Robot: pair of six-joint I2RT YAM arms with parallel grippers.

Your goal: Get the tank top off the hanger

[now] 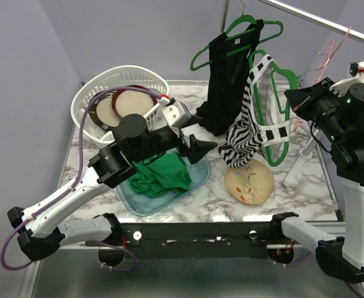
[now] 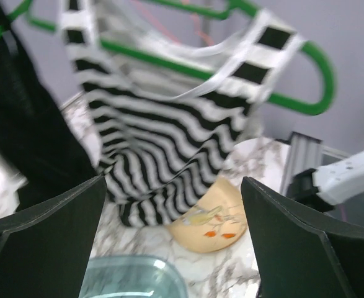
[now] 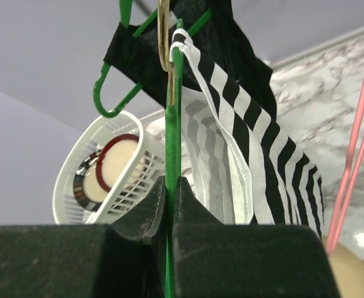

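A black-and-white striped tank top [image 1: 250,133] hangs on a green hanger [image 1: 283,76], its hem bunched down over the table. My right gripper [image 1: 291,99] is shut on the hanger's green wire, as the right wrist view shows [image 3: 172,192], with the hanger [image 3: 171,143] rising between the jaws and the tank top [image 3: 256,143] draped to its right. My left gripper [image 1: 201,135] is open and empty, just left of the top's lower part. In the left wrist view the tank top [image 2: 163,149] and hanger [image 2: 306,99] are ahead of my open gripper [image 2: 172,248], not touched.
A black garment [image 1: 228,74] hangs on a second green hanger from the metal rod [image 1: 318,22], just left of the striped top. A beige plate [image 1: 250,183] lies under the top. A glass tray [image 1: 197,177] holds a green cloth [image 1: 163,174]. A white basket [image 1: 85,108] with plates stands back left.
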